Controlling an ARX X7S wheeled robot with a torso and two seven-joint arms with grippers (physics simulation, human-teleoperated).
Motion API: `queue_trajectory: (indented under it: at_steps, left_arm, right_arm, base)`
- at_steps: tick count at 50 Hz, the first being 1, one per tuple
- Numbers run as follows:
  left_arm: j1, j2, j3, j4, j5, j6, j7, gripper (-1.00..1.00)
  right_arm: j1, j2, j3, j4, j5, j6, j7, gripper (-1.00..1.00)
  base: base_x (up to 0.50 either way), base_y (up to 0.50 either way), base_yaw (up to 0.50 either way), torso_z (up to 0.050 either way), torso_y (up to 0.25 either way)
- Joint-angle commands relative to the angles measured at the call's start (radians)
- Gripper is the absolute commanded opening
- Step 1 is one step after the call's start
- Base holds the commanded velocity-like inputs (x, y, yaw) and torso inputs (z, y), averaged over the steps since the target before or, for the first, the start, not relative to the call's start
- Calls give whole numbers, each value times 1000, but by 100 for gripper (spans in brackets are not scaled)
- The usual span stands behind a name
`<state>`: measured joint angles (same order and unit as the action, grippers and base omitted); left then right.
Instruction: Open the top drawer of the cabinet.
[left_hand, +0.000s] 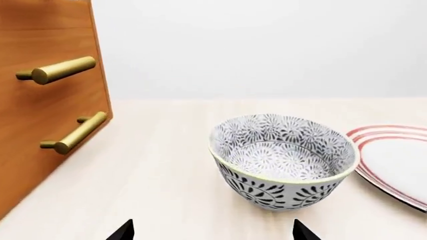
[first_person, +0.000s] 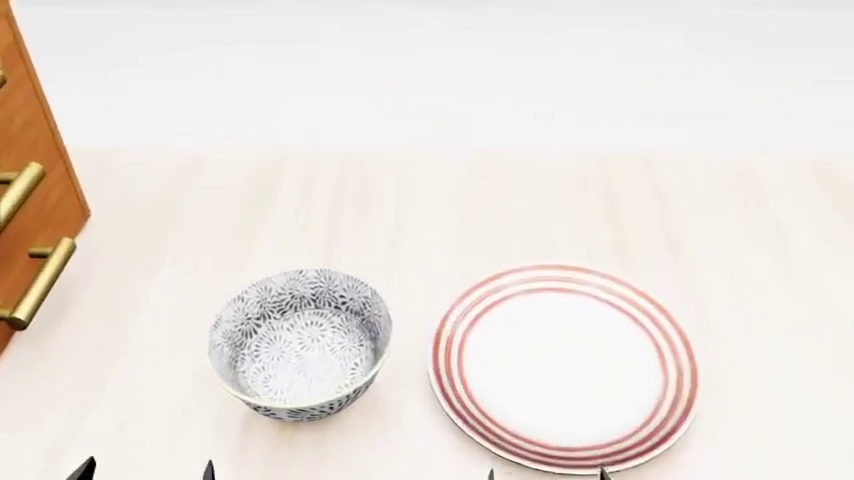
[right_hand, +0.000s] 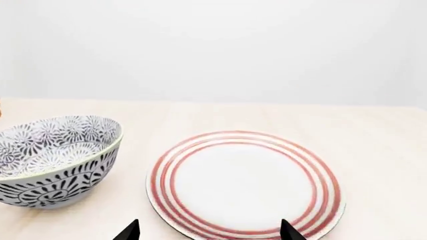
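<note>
**Both grippers hanging back, cabinet off to the left**

The cabinet (first_person: 30, 170) is standing at the far left edge of the pale wooden worktop (first_person: 441, 210), with only a slice of its orange-brown front showing in the head view. Two brass bar handles are showing on it in the left wrist view, an upper handle (left_hand: 59, 70) and a lower handle (left_hand: 75, 133), each standing off the wood on short posts. The cabinet's top is cut off in every view, so I cannot tell which of these drawers is the top drawer, or whether it is in frame at all. The drawer fronts that are showing are sitting flush.

The left gripper (left_hand: 213, 231) is waiting low at the near edge of the worktop, its jaws spread wide, only the two dark tips peeking into view. Right ahead of it is sitting a patterned bowl (left_hand: 283, 161), white with dark floral print, upright and empty. The cabinet is lying ahead and off to the left of these jaws, well apart from them, with nothing touching the handles.

The right gripper (right_hand: 210, 231) is likewise holding its jaws wide and gripping nothing. In front of it is lying a white plate with red rings (right_hand: 245, 182), flat on the worktop just beside the bowl, the two not touching. The cabinet is lying farther still from this gripper, beyond the bowl.
</note>
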<state>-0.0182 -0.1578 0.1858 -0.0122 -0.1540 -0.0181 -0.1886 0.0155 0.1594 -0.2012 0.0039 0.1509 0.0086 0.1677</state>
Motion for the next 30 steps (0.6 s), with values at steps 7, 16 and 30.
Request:
queue_trajectory:
  at_steps: [7, 16, 30]
  left_arm:
    - [0, 12, -14, 1, 2, 14, 15, 100]
    - [0, 6, -10, 10, -5, 7, 8, 100]
    - [-1, -1, 1, 5, -10, 16, 0, 100]
  right_arm:
    - [4, -12, 16, 4, -6, -8, -9, 100]
    - [6, -8, 12, 6, 1, -12, -3, 100]
    - [3, 2, -2, -3, 2, -25, 3, 100]
  base:
    - [500, 0, 0, 0, 0]
    - [500, 0, 0, 0, 2]
    - [286, 0, 0, 0, 0]
